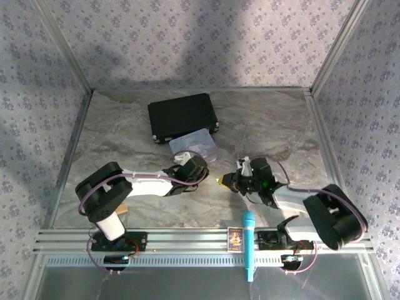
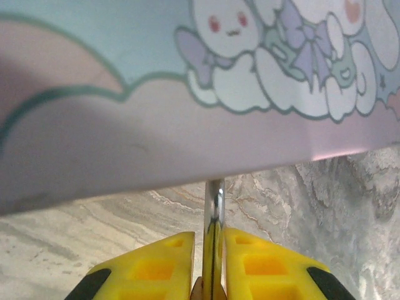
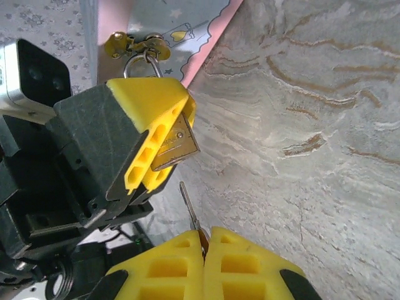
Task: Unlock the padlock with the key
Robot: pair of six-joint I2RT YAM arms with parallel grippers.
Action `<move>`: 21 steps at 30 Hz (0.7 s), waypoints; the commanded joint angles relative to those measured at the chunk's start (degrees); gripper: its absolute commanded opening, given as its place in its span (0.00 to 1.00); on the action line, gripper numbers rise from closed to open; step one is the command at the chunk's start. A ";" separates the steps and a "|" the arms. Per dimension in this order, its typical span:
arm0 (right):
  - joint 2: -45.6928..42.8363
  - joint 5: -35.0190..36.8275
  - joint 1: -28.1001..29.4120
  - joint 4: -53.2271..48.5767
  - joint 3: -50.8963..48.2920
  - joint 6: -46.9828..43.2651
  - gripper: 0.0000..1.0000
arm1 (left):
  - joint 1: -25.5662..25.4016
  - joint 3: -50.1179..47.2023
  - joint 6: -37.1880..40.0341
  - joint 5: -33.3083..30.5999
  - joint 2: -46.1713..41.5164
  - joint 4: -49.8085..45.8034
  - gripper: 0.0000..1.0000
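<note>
Firmly pinched between the yellow fingers of the left gripper (image 2: 209,245), the padlock (image 3: 176,145) hangs at the side of the pastel tin (image 2: 187,119). Its brass body sits in the clamp, and its silvery shackle rises through the small brass hasp (image 3: 134,42) on the tin's edge. In the left wrist view the shackle shows as a thin bright bar running from the closed fingers up to the tin's rim.

The key (image 3: 189,206) is gripped by the right gripper (image 3: 203,240), whose two yellow fingers are pressed together on it. Its thin blade juts out towards the padlock's lower end. The tip is just beside the body, and I cannot tell whether it touches.

From above, the left arm reaches low across the marbled table (image 1: 269,125) from the left, elbow raised and wrist angled towards the tin. The right arm folds back from the right side, its wrist turned to face the left one, so the two grippers meet nose to nose in front of the tin.

Behind the tin lies a black case (image 1: 182,117), touching it. A small tan block (image 1: 123,209) sits by the left arm's base. On the near rail rest a teal toy microphone (image 1: 249,245) and a small card (image 1: 235,239), side by side.
</note>
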 commanded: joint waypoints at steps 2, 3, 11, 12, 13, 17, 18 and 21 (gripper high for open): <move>6.91 -6.49 -0.29 12.43 1.47 6.59 0.00 | 0.08 -2.56 -9.43 0.41 -1.26 3.83 0.09; 8.15 -6.40 -0.24 14.64 1.41 7.68 0.00 | 0.09 -2.94 -10.03 0.47 -1.26 4.77 0.08; 12.76 -6.89 1.28 17.94 2.89 10.40 0.00 | -0.81 -5.87 -19.45 -3.95 -1.90 8.53 0.07; 13.42 -7.08 1.30 18.44 2.97 10.64 0.00 | -1.04 -6.69 -19.73 -5.02 -1.72 10.62 0.06; 14.10 -7.30 1.26 19.00 3.02 10.94 0.00 | -1.13 -7.03 -20.01 -5.55 -1.62 11.75 0.06; 17.54 -8.18 1.12 24.24 3.04 13.21 0.00 | -1.23 -8.31 -20.64 -6.35 -1.27 15.19 0.05; 18.13 -8.27 1.13 24.76 3.18 13.50 0.00 | -1.23 -8.67 -20.66 -6.45 -1.03 16.48 0.05; 18.86 -8.38 1.56 25.08 3.69 13.60 0.00 | -1.23 -8.68 -20.84 -6.62 -0.61 17.00 0.03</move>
